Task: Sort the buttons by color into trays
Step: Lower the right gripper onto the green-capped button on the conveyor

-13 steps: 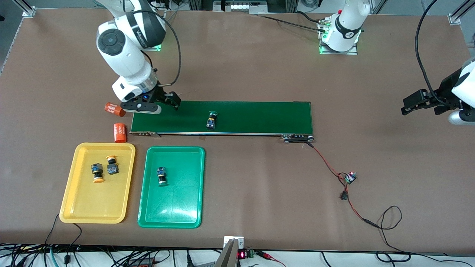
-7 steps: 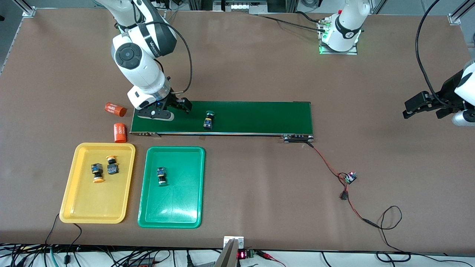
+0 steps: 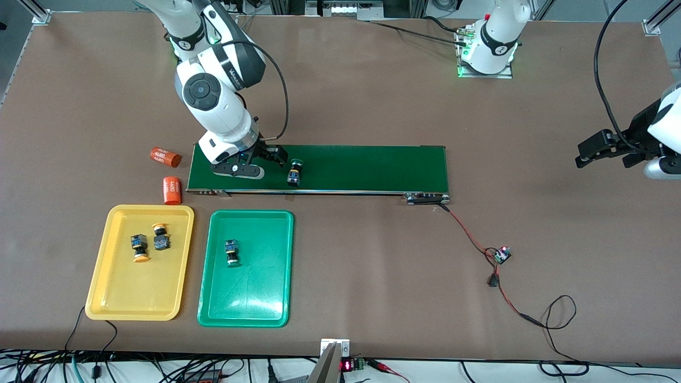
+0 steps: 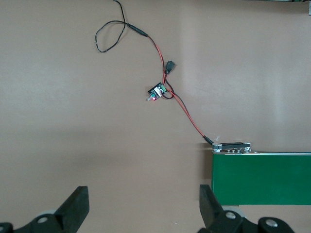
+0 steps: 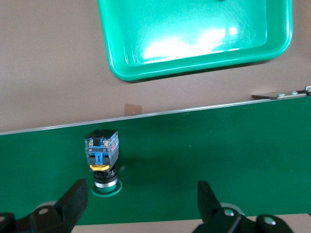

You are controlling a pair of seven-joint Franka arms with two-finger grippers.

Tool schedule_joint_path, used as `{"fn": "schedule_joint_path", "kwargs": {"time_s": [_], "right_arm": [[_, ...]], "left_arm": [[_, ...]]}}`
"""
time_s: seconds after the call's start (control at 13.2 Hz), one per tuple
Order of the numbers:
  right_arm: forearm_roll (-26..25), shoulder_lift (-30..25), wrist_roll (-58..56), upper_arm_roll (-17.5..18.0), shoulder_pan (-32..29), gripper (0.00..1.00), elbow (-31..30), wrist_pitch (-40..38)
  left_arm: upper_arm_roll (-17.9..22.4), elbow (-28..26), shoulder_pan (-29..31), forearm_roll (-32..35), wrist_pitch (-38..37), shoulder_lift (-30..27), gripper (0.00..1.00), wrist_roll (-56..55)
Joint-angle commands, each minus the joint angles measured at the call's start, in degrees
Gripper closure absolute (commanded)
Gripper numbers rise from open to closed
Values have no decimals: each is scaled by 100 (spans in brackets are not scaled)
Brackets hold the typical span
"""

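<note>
Right claw (image 3: pixel 268 158) wide over belt (image 3: pixel 367 167), beside green-capped button (image 3: pixel 293 173). Left claw (image 3: pixel 606 149) wide, waiting over bare surface (image 3: pixel 372 96). Two orange cylinders (image 3: pixel 170 190) near belt end.

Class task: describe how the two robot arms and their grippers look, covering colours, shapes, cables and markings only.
Both arms are glossy white with rounded joints and dark grey round caps. The right arm has a black band with white lettering and a black cable looping beside its wrist. The right gripper and the left gripper are black with two blunt fingers. A green light glows at the left arm's base.
</note>
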Motion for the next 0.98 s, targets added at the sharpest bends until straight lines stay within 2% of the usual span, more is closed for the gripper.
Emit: {"fn": "schedule_joint_path", "kwargs": {"time_s": [0.0, 0.45, 0.76, 0.91], "right_arm": [[-79, 339, 311, -63, 213, 0, 340, -80], [-518, 533, 110, -195, 345, 0, 447, -106], [-563, 568, -84, -195, 354, 0, 447, -124], [-580, 603, -101, -195, 363, 0, 447, -124]], "left_arm": [[21, -152, 82, -67, -20, -135, 0, 101], [21, -152, 82, -50, -20, -109, 0, 110], [3, -187, 64, -6, -20, -117, 0, 144], [-6, -354, 73, 74, 15, -170, 0, 520]]}}
